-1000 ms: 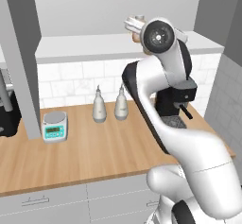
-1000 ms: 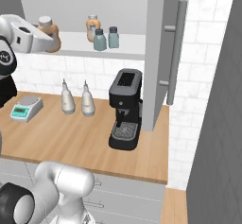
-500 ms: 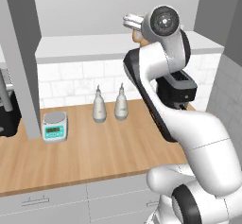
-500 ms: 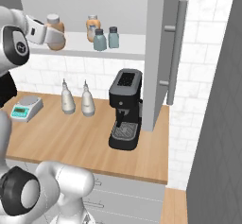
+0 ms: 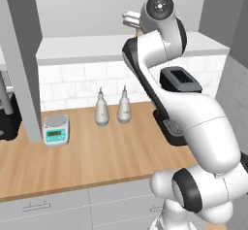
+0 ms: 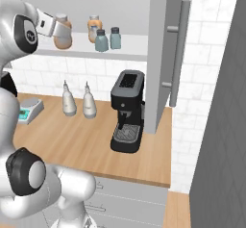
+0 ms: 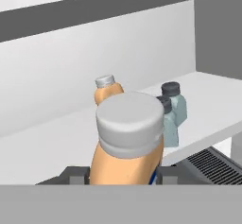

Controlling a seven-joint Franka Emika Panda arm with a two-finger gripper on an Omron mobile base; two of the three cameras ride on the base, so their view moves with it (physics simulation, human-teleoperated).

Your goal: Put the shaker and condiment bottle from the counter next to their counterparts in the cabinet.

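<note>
up at the cabinet [image 6: 120,49] shelf, hand [image 7: 125,173] is gripping the condiment bottle [image 7: 128,142], needing setting beside its orange twin [image 6: 94,28].

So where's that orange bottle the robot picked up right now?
In the right base view the condiment bottle is held in the tool over the cabinet shelf, left of its orange counterpart and two grey-blue jars.
</note>
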